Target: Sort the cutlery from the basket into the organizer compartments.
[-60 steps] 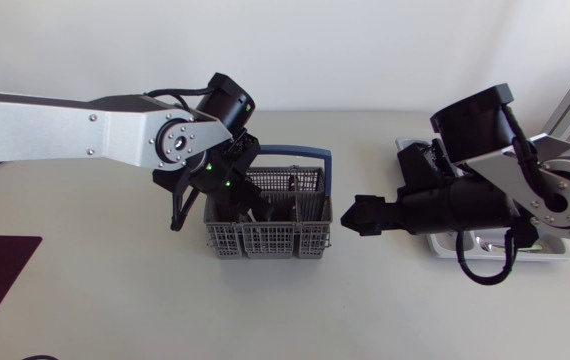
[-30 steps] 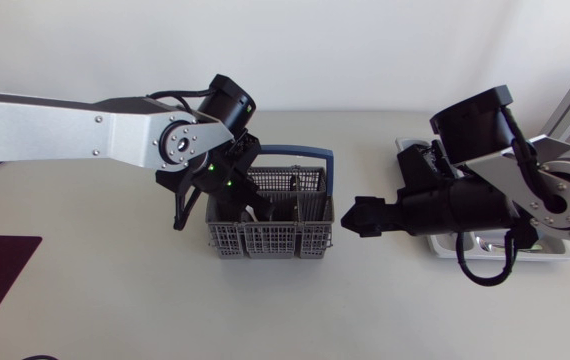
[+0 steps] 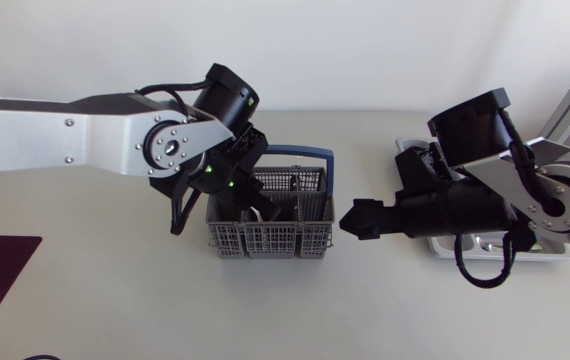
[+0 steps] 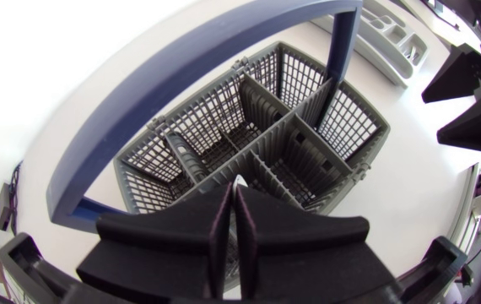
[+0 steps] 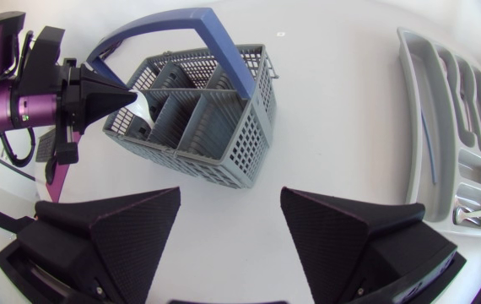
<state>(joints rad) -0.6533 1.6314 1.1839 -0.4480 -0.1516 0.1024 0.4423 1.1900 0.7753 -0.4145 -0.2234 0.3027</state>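
Now basket (image 4: 350, 127) directly beneath closed left end effector (image 4: 234, 192).

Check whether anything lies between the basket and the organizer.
Nothing lies on the table between the basket and the organizer. Only the right gripper hangs over that stretch, open and pointing at the basket. A piece carried across would probably have to pass around it.

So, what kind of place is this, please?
Probably a robotics lab bench, not a real kitchen: the left arm and right arm are at a plain table that holds a cutlery basket and an organizer.
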